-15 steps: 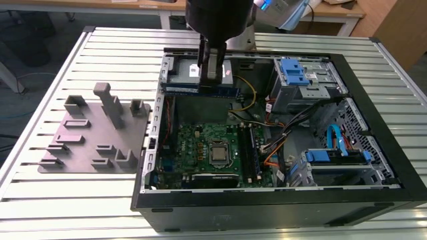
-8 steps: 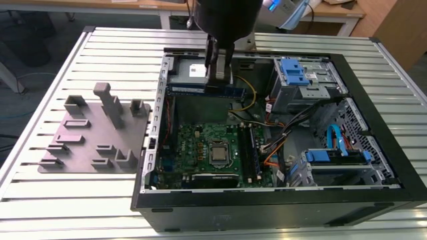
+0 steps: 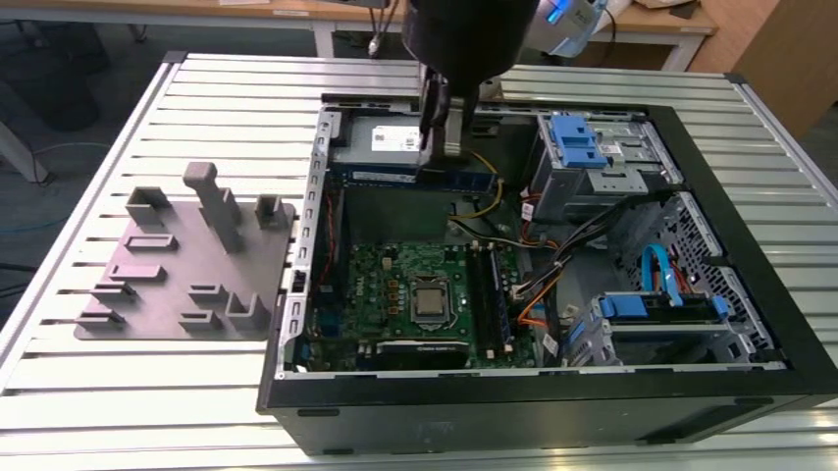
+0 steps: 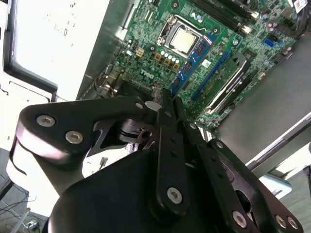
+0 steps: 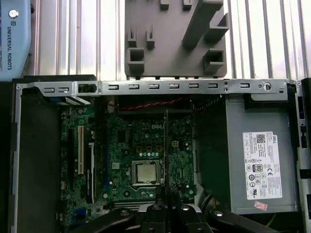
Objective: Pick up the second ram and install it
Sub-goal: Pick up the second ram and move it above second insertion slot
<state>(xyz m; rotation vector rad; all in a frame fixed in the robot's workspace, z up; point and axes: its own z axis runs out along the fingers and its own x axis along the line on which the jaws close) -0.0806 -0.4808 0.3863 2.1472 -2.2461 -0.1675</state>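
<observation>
The second ram (image 3: 380,178), a long blue-green stick, hangs level above the open computer case (image 3: 733,128), over its far side. My gripper (image 3: 443,157) is shut on the stick near its middle. In the first wrist view the ram (image 5: 166,150) shows edge-on as a thin dark line running out from my gripper (image 5: 167,209) over the motherboard (image 5: 121,145). In the second wrist view the fingers (image 4: 167,104) meet on the ram (image 4: 194,60), whose black chips show. The black memory slots (image 3: 496,294) lie beside the processor (image 3: 430,299), below and apart from the stick.
A grey fixture plate (image 3: 183,265) with upright posts lies on the slatted table at the exterior view's left of the case. Inside the case are a power supply (image 5: 262,160), cables (image 3: 550,255) and blue drive brackets (image 3: 576,137).
</observation>
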